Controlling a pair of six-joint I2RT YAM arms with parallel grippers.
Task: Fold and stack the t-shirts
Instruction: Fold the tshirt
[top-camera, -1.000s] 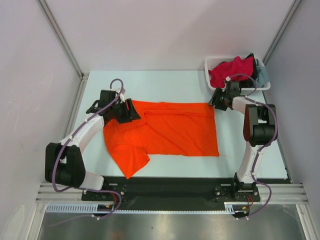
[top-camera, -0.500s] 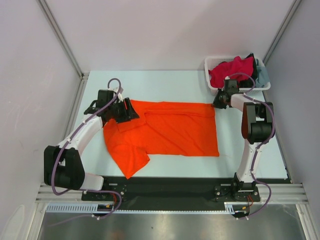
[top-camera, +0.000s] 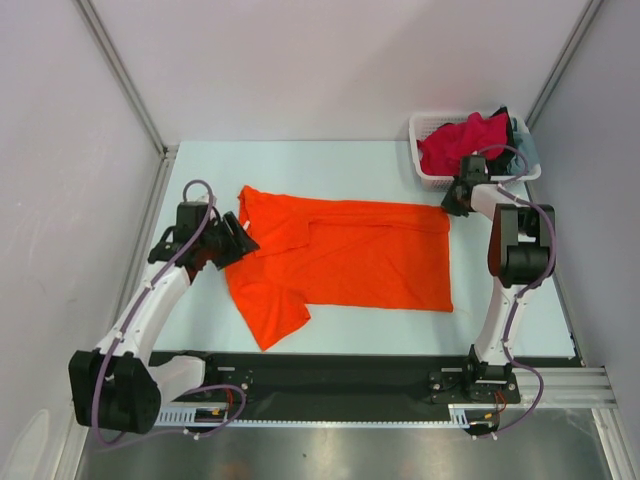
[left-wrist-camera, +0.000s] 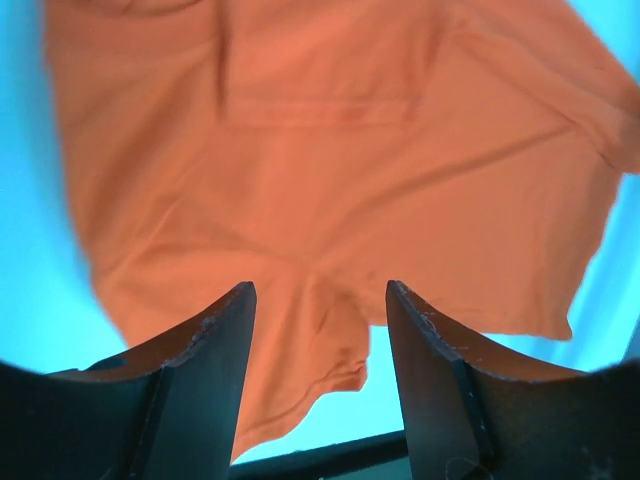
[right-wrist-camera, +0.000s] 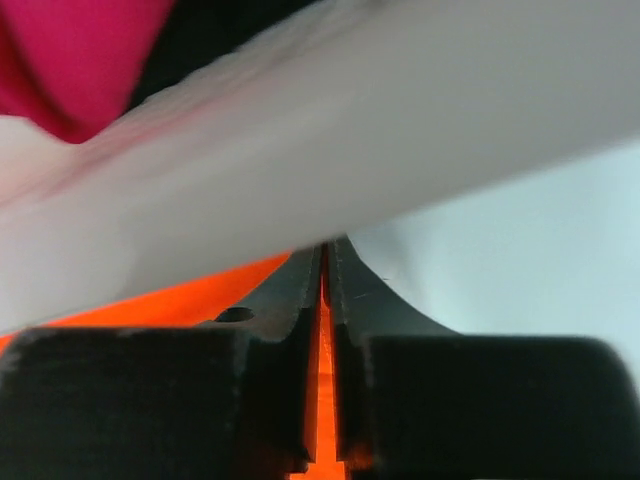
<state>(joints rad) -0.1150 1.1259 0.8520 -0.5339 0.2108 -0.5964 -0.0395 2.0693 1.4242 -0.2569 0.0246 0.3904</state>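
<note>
1. Top view: the orange shirt (top-camera: 345, 265) lies spread on the table (top-camera: 300, 165). The left gripper (top-camera: 232, 238) is at its left edge. The right gripper (top-camera: 457, 200) is at its far right corner, beside the basket (top-camera: 424, 124). The fingers are too small to judge.
2. Left wrist: fingers (left-wrist-camera: 215, 340) apart, nothing between them; the orange cloth below is cut off at the top.
3. Right wrist: fingers (right-wrist-camera: 270, 300) clamped on a sliver of orange; the blurred basket wall hides the rest.

Orange t-shirt (top-camera: 350, 262) spread flat, basket (top-camera: 417, 133) far right

Bright, even light; orange t-shirt (left-wrist-camera: 330, 160) slightly soft.
</note>
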